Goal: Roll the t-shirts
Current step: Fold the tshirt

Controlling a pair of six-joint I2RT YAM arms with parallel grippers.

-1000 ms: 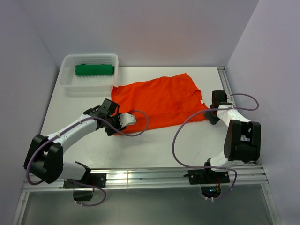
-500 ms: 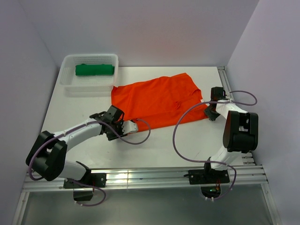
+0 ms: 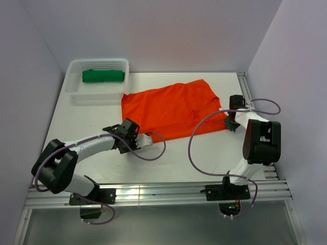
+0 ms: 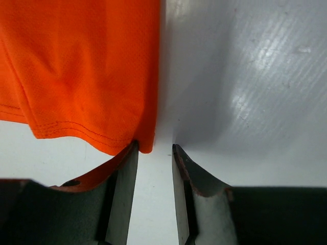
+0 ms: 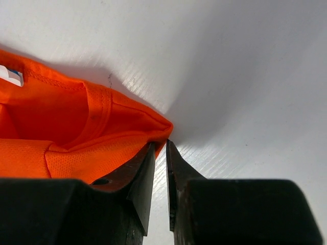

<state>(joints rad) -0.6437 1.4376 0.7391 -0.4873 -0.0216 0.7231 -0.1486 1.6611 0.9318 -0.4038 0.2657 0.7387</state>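
An orange-red t-shirt [image 3: 171, 109] lies spread flat in the middle of the white table. A green t-shirt [image 3: 103, 76] sits rolled in the white mesh basket [image 3: 74, 95] at the back left. My left gripper [image 3: 144, 138] is low at the orange shirt's near-left corner. In the left wrist view the gripper [image 4: 155, 147] is open, with the hem corner [image 4: 144, 145] just at its mouth and bare table between the fingers. My right gripper [image 3: 228, 122] is at the shirt's near-right corner. In the right wrist view the gripper [image 5: 160, 143] has its jaws almost together, a thin slit left, with the folded cloth edge [image 5: 153, 125] at the tips.
Walls close in the table at the back and on both sides. A metal rail [image 3: 168, 193] runs along the near edge and another [image 3: 245, 87] along the right edge. Each arm trails a loose purple cable [image 3: 196, 138]. A white label [image 5: 10, 75] shows inside the collar.
My left gripper has come down to the shirt's near-left corner. My right gripper has narrowed its jaws at the near-right corner. The shirt has hardly shifted.
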